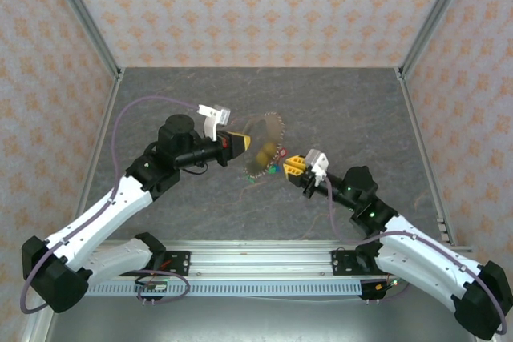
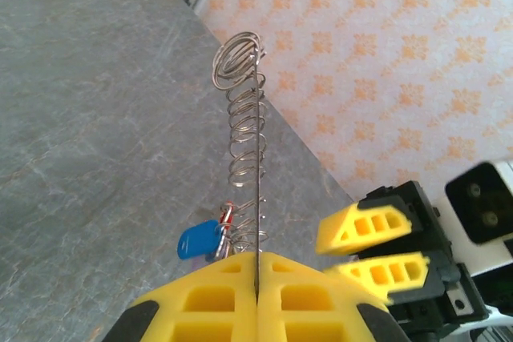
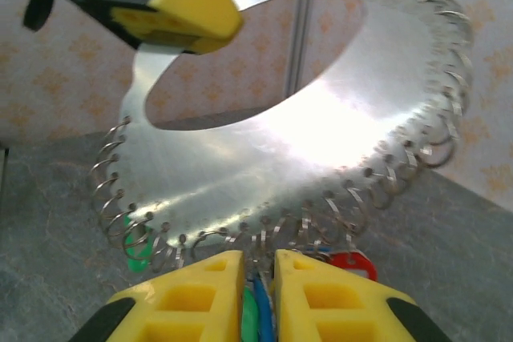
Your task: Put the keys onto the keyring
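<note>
The keyring (image 3: pixel 264 158) is a flat metal ring with wire loops coiled all round its outer edge, and it is held up off the tabletop (image 1: pixel 337 110) between the two arms. The left tool (image 2: pixel 256 266) is clamped on the thin plate at the side away from the other arm, its fingers pressed together with only the sheet between them. The right tool (image 3: pixel 258 266) sits just under the coiled rim with its fingers almost together. A blue key (image 3: pixel 263 310) and a sliver of green lie in the narrow gap, but it cannot be told whether they are pinched or merely lying between the fingers. A red key (image 3: pixel 353 264) hangs from the coil just beside that tool and a green key (image 3: pixel 138 247) hangs further along, so several of the keys look threaded. The step in hand seems to be working a key onto a wire loop at this edge. To do it well, the left tool should hold the plate rigid without twisting, since so thin a sheet is likely to flex and the loops to spring. The right tool should grip the key by its plastic head and leave the hole free. It should then line the hole up with a loop's open end and push along the wire's curve, not straight at the plate. Small moves are wise, because the hanging keys crowd the spot and could snag.
</note>
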Controlling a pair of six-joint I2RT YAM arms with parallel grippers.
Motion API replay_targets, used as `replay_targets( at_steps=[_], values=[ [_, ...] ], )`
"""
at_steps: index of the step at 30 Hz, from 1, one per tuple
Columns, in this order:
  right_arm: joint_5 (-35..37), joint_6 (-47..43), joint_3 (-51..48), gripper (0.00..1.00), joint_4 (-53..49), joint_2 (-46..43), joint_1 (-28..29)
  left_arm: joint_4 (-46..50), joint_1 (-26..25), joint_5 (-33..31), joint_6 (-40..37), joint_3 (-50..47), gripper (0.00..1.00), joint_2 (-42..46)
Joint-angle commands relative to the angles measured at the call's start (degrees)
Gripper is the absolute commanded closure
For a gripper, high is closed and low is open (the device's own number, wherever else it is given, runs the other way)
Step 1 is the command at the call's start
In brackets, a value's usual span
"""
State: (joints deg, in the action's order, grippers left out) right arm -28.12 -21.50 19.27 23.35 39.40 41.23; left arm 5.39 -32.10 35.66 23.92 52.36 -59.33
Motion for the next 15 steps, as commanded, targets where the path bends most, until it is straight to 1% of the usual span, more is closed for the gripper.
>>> replay_targets(
  at_steps=[1,3,7,13,15],
  values=[
    [0.07,-10.65,0.33,0.83,1.82,0.22,3.15,-4.93,0.28,4.71,-5.07,5.01,1.0,0.36],
    [1.65,-13.45,0.38,0.83,1.98,0.95,5.1,-4.03,0.26,6.06,-7.07,6.6,1.0,0.01],
    [5.43,-15.76,-0.54,0.83,4.94,1.65,7.5,-0.81,0.27,7.35,-10.44,9.9,1.0,-1.02],
    [7.66,-16.24,-1.95,0.82,8.9,1.31,8.17,-1.29,0.24,9.42,-10.43,11.36,1.0,-1.92],
    [7.15,-16.04,-1.77,0.82,9.21,1.08,8.24,-1.86,0.28,9.6,-10.37,11.36,1.0,-1.93]
  ],
)
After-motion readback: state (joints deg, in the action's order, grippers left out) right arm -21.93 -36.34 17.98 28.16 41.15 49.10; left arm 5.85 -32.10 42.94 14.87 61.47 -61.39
